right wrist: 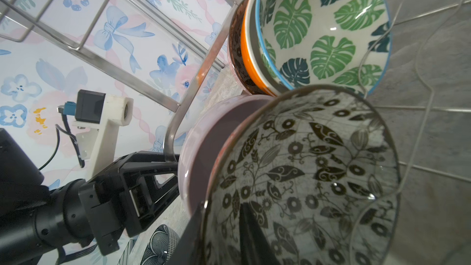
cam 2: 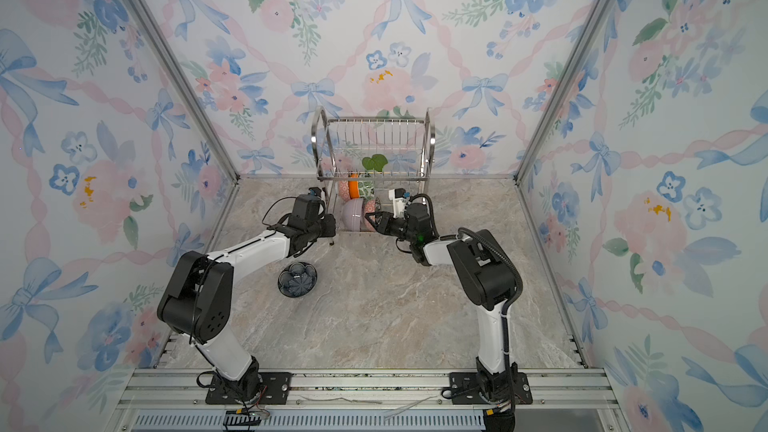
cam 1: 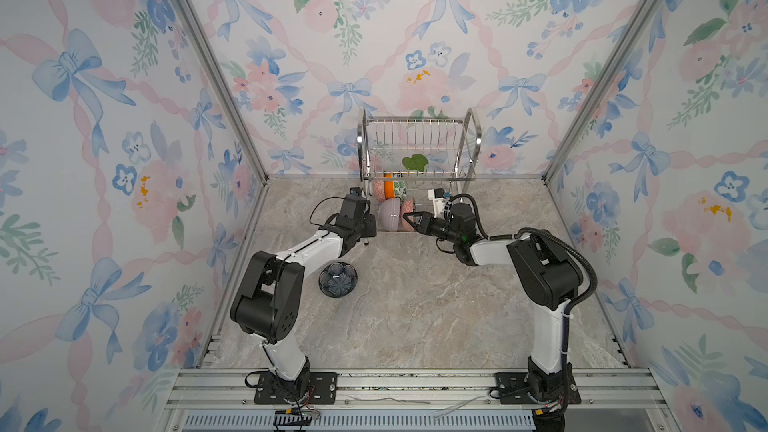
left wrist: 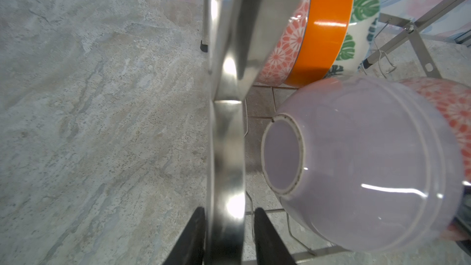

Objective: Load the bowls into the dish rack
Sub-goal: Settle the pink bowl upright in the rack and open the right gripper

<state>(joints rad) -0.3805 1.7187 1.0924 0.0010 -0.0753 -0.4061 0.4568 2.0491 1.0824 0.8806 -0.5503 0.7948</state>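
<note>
A dark blue bowl point(cam 1: 337, 280) lies on the counter point(cam 1: 415, 305) in front of the left fingers point(left wrist: 193, 238), which straddle the dish rack point(cam 1: 415, 139)'s side frame point(left wrist: 226, 149) slightly open, likely steadying it. The right fingers point(right wrist: 248, 235), parted, straddle the black-and-white floral bowl point(right wrist: 305, 174)'s rim, racked beside the lilac bowl point(left wrist: 356, 161).

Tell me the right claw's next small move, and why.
Probably draw the right claw back off the black-and-white bowl: it already sits in the dish rack, the jaws straddle its rim loosely, and the dark blue bowl lies on the table.
</note>
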